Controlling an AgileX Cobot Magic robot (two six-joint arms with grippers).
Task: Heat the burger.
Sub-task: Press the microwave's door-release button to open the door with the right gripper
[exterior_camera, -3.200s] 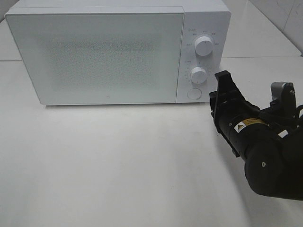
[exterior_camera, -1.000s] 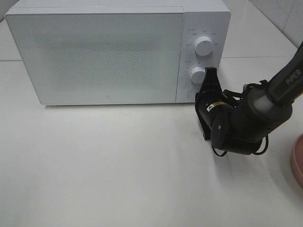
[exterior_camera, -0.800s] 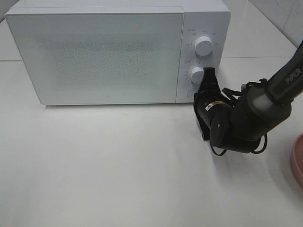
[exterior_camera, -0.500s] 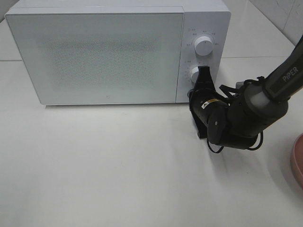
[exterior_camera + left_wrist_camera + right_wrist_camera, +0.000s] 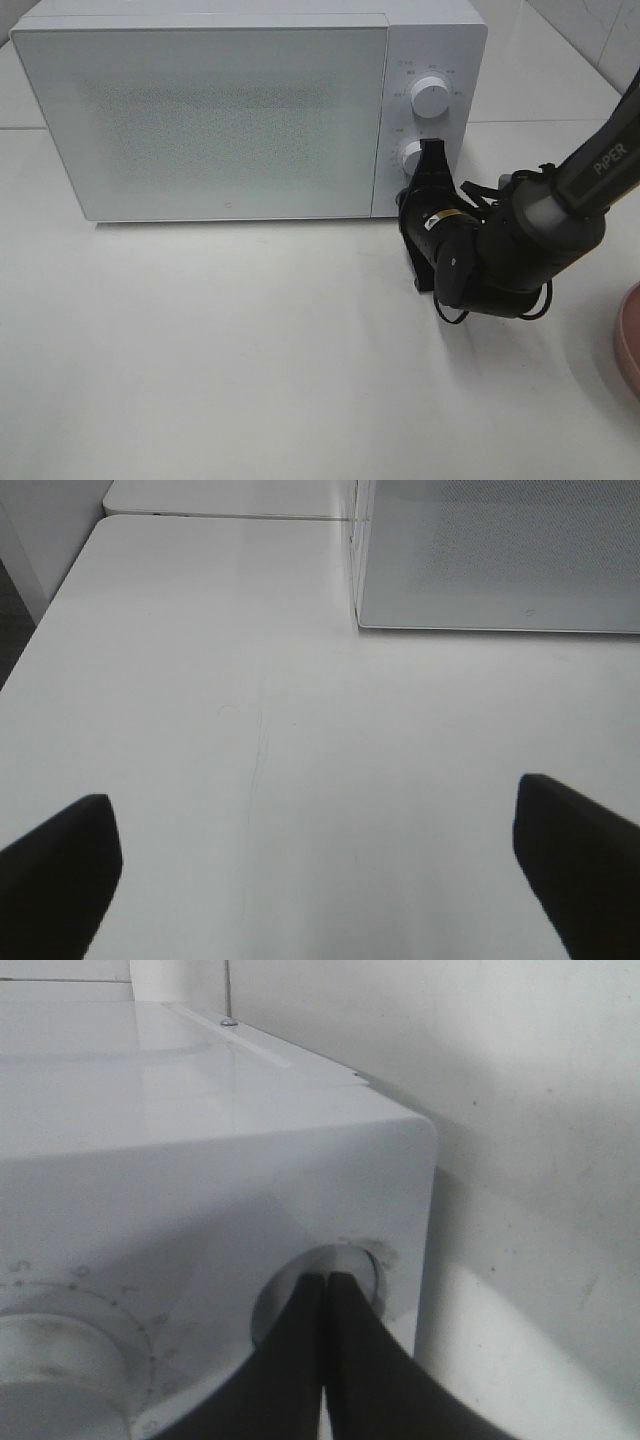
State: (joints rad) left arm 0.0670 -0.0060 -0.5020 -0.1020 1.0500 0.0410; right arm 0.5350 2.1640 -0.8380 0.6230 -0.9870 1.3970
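Note:
The burger is out of view in every frame. The white microwave [image 5: 200, 110] stands at the back of the table with its door closed. My right gripper [image 5: 410, 192] is shut with nothing in it. Its joined tips rest against the round button [image 5: 350, 1265] at the bottom of the microwave's control panel, just below the lower dial [image 5: 412, 157]. In the left wrist view my left gripper [image 5: 320, 880] is open and empty above bare table, with the microwave's lower front corner [image 5: 500, 550] ahead of it. The left arm does not show in the exterior high view.
An upper dial [image 5: 430, 97] sits above the lower one on the panel. A pink plate [image 5: 630, 340] pokes in at the right edge of the table. White table top [image 5: 250, 350] spreads in front of the microwave.
The right arm swung in from the right, and its shut gripper slid left to the button under the lower dial. The left gripper's view gives no earlier frame.

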